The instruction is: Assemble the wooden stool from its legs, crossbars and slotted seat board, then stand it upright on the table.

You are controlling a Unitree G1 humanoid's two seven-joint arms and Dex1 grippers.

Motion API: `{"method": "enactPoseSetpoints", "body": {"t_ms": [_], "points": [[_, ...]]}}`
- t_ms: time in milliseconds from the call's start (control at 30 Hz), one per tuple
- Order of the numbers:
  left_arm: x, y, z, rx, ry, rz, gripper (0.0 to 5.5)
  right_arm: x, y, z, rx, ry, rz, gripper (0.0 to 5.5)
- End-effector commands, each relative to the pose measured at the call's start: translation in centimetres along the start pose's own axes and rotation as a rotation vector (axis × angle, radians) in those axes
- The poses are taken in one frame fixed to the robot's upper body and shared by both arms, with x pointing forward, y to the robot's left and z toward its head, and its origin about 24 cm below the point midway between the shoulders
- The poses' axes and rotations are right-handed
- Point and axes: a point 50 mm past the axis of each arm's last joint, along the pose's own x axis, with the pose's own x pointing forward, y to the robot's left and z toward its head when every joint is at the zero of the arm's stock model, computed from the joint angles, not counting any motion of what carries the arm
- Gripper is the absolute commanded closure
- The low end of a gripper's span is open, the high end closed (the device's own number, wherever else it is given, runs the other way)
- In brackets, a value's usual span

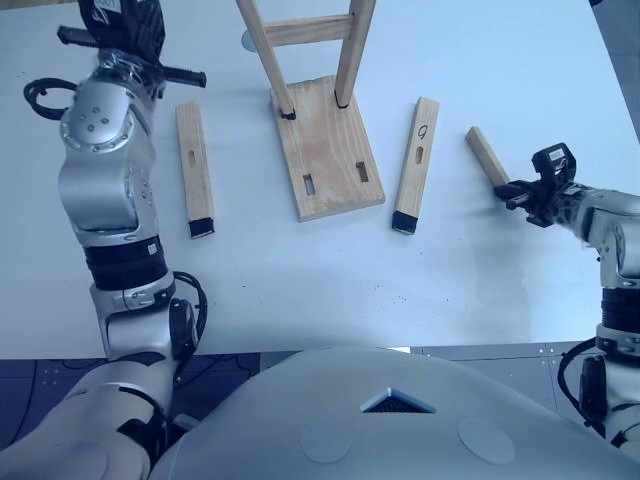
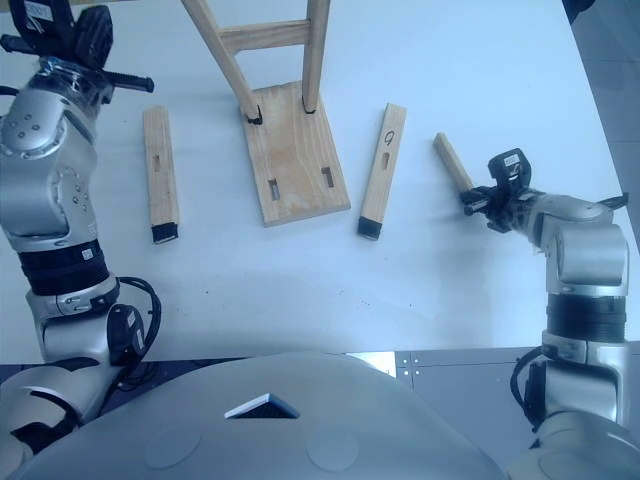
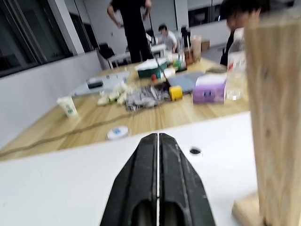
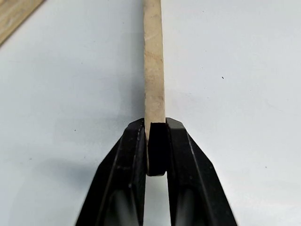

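left and right eye views: the right end effector (image 4: 156, 125) is clamped on the black-capped end of a short pale wooden bar (image 4: 154, 61) at the right side of the white desk (image 1: 300, 270). the left end effector (image 3: 158, 137) hangs over the far left of the desk, its fingers pressed together on nothing. the flat slotted wooden seat board (image 1: 330, 170) lies mid-desk, with two upright wooden legs (image 1: 268, 55) joined by a crossbar (image 1: 310, 30) standing in its far slots. a loose left leg (image 1: 195, 170) and a loose right leg (image 1: 416, 165) lie flat beside it.
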Motion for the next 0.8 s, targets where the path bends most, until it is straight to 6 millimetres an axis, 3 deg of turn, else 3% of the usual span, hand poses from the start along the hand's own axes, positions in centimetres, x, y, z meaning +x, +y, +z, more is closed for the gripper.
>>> {"method": "enactPoseSetpoints", "body": {"t_ms": [33, 67, 167, 300, 400, 500, 633, 800], "points": [[-1.0, 1.6, 8.0, -0.015, -0.416, 0.094, 5.5, -0.7, -0.3, 5.9, -0.189, -0.36, -0.213, 5.1], [-1.2, 0.9, 9.4, -0.078, -0.481, 0.036, 5.5, -1.9, 0.1, 9.1, -0.279, -0.531, -0.279, 5.1], [-1.2, -2.4, 10.7, -0.225, -0.516, -0.196, 4.97, -4.4, 2.7, 15.3, -0.469, -0.877, -0.395, 5.1], [-1.1, -6.1, 11.5, -0.427, -0.509, -0.421, 4.31, -6.2, 7.9, 20.0, -0.644, -1.213, -0.473, 5.1], [-0.7, -8.0, 12.2, -0.555, -0.499, -0.534, 3.9, -5.1, 11.3, 20.9, -0.777, -1.306, -0.448, 5.1], [-1.1, -9.2, 12.6, -0.735, -0.462, -0.682, 3.51, -5.1, 13.0, 21.0, -0.794, -1.406, -0.398, 5.1], [-2.5, -10.8, 12.4, -0.762, -0.398, -0.877, 3.51, -5.6, 13.5, 21.2, -0.798, -1.472, -0.407, 5.1], [-1.3, -10.7, 11.1, -0.738, -0.345, -0.786, 3.51, -5.3, 13.8, 20.9, -0.862, -1.475, -0.43, 5.1]]}}
